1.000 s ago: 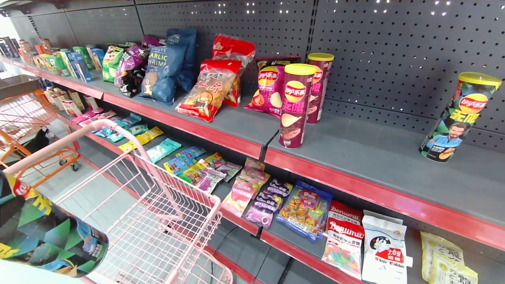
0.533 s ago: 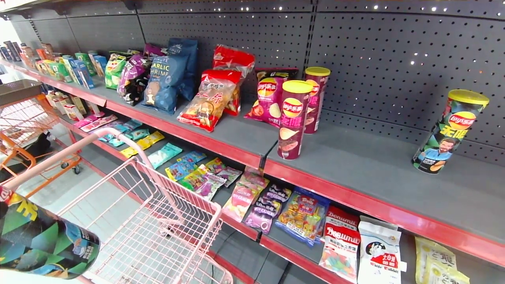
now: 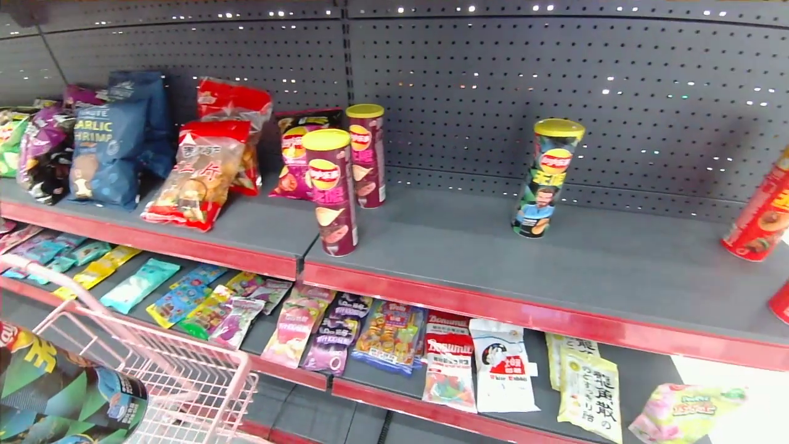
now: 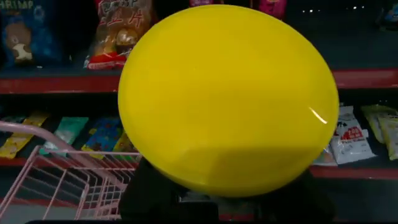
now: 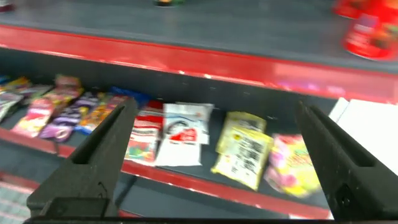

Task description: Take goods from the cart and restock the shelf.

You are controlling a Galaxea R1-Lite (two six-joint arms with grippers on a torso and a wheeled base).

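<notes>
The whole head view was swung to the right along the shelf (image 3: 555, 265) within the last second. The goods on it had not been moved. A red can (image 3: 761, 213) was brought into sight at the far right, and less of the cart (image 3: 185, 370) was seen. The can (image 3: 61, 394) was kept in the same low left corner throughout, so it was carried round with the turn.

The can was held by the left gripper (image 4: 227, 206), its yellow lid facing the wrist camera and the fingers mostly hidden behind it. The right gripper (image 5: 216, 106) was held wide open with nothing between its fingers.

The pick from the cart was judged done, and the placing was not yet begun.

A matching can (image 3: 545, 179) stood ahead of the left gripper, higher and off to its right, with bare shelf on both sides. Two purple cans (image 3: 333, 191) stood nearer, between the held can and that gap, and could be knocked on a straight path. The cart rim lay just beside the held can. Snack bags (image 5: 183, 134) lay on the lower shelf beyond the right gripper.
</notes>
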